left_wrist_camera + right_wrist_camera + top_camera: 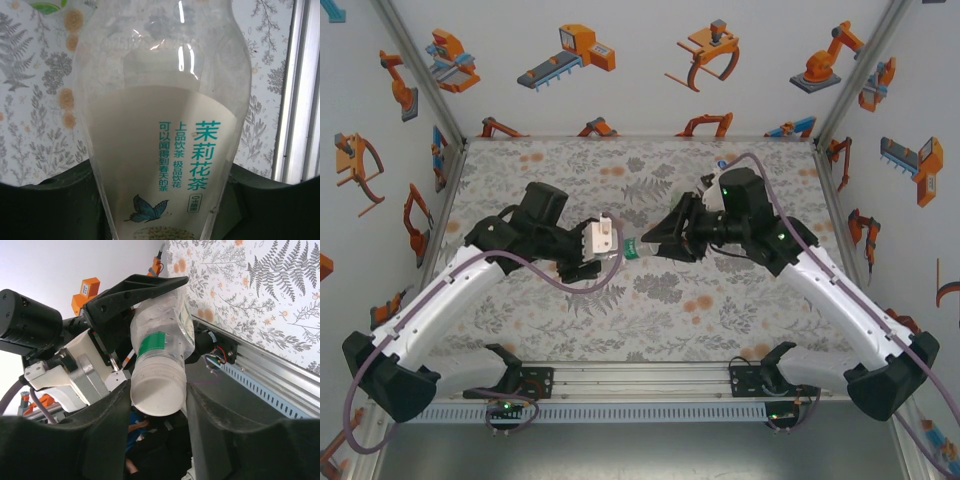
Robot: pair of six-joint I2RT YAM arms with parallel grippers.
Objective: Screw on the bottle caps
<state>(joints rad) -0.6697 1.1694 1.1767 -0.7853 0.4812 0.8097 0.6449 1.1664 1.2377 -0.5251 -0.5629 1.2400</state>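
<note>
Your left gripper (pixel 603 243) is clamped around the body of the labelled bottle (pixel 165 125). It holds the bottle on its side over the middle of the patterned table (pixel 650 310), neck toward the right arm. Your right gripper (pixel 646 243) meets it there. Its fingers (pixel 100 430) flank the white cap (pixel 157 396) on the neck, very close on both sides. You cannot tell whether they press it or stand just clear.

Clear white-labelled bottle (pixel 165 150) held horizontal, white cap (pixel 157 395) sitting on its neck
</note>
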